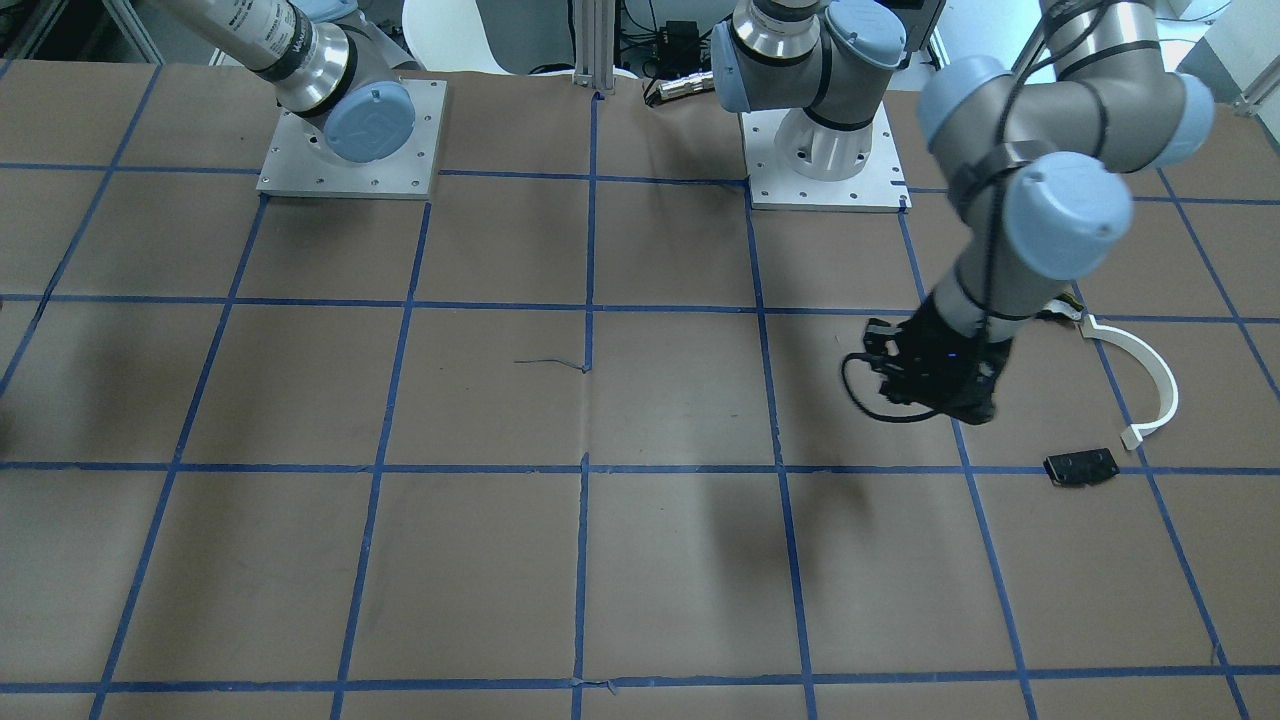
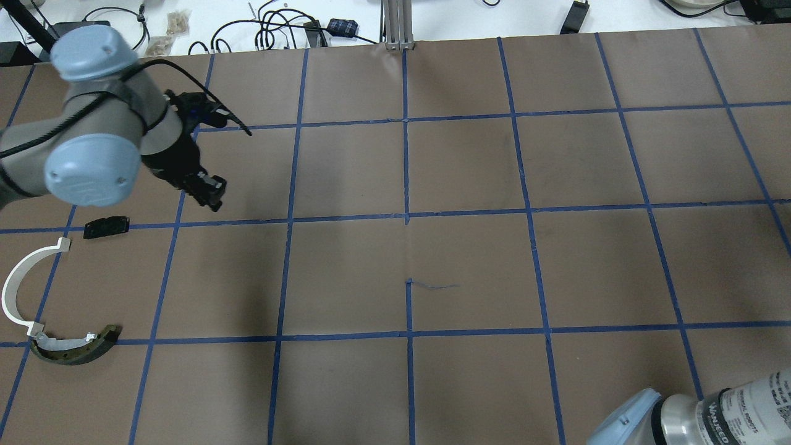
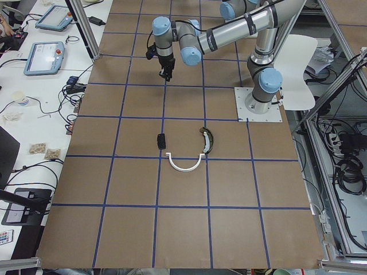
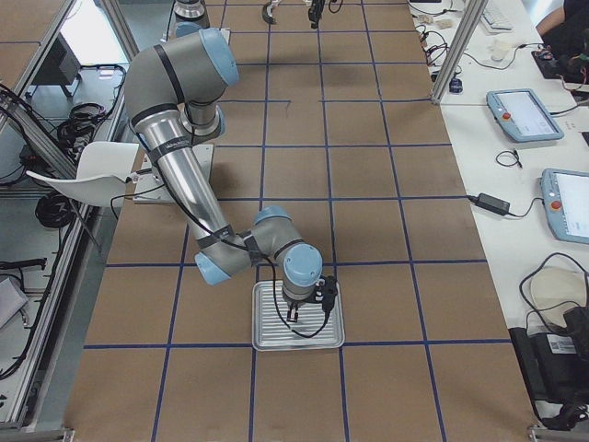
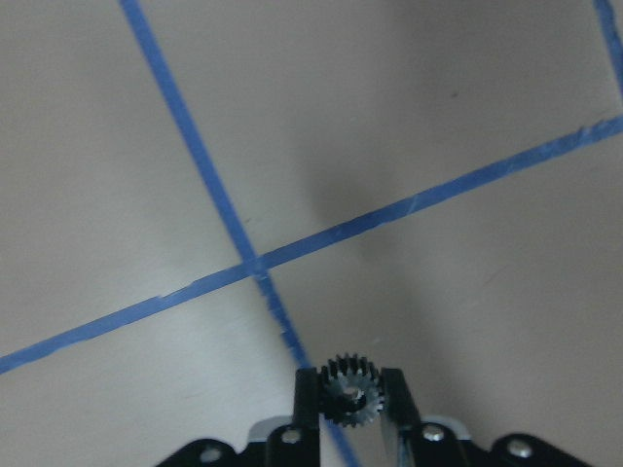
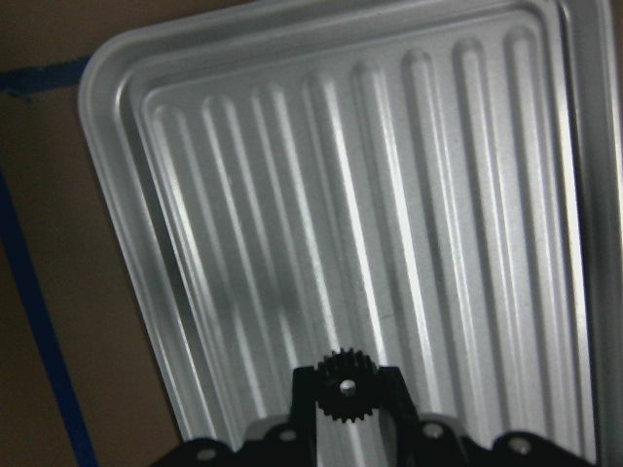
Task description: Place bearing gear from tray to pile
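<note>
In the left wrist view my left gripper (image 5: 350, 387) is shut on a small black bearing gear (image 5: 351, 394), held above a crossing of blue tape lines. From overhead, this gripper (image 2: 210, 193) hovers to the right of the pile: a flat black plate (image 2: 106, 226), a white half-ring strip (image 2: 15, 287) and a curved dark-and-yellowish piece (image 2: 74, 346). My right gripper (image 6: 346, 384) is shut on a second black gear (image 6: 346, 387), just above the ribbed metal tray (image 6: 195, 146). The tray (image 4: 327, 339) lies near the table's right end.
The table is brown paper with a blue tape grid. Both arm base plates (image 1: 350, 140) (image 1: 825, 160) stand at the robot's side. A side bench with tablets (image 4: 525, 115) and cables runs along the far edge. An aluminium post (image 2: 398, 25) stands at the far middle.
</note>
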Motion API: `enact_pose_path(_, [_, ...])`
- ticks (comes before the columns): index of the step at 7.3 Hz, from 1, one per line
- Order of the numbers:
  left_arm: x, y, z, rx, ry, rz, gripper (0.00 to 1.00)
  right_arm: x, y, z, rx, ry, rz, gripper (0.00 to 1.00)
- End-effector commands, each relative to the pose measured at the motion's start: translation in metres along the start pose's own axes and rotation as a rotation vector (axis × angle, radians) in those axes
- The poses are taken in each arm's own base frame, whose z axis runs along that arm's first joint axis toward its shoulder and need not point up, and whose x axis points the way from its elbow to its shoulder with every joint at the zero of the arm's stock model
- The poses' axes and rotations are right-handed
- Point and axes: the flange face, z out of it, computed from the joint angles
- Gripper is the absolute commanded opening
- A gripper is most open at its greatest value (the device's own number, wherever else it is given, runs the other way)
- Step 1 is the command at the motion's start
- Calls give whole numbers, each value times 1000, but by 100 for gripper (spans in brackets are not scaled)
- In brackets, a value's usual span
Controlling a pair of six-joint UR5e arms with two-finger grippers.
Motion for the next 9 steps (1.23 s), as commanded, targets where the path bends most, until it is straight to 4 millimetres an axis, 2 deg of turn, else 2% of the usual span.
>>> enact_pose_path(1, [-106,70,9,-11,45,33,0,-73,-25,-35,-24,-22,7,0])
enact_pose_path(2, [-130,87,15,-9,58,43,0,-130,-45,-60,-17,-10,-9,0])
enact_pose_path(3, [-142,91,28,-16,71,42,0,-194,-65,-77,-1,-3,9,0])
enact_pose_path(4, [-154,89,40,-23,33,43,0,-263,-79,-81,-27,-15,58,0])
enact_pose_path(5, [-165,92,52,-45,28,32,0,-344,-92,-85,-13,-59,104,0])
enact_pose_path(6, [-177,101,65,-55,50,7,0,-422,-92,-84,-21,-87,178,0])
enact_pose_path(7, [-183,107,68,-57,59,3,35,-514,-80,-74,-43,-91,239,0])
enact_pose_path(8, [-185,107,65,-59,55,-2,99,-609,-59,-66,-27,-106,283,0])
enact_pose_path(9, [-183,110,59,-62,53,-3,100,-675,-35,-55,-12,-106,284,0])
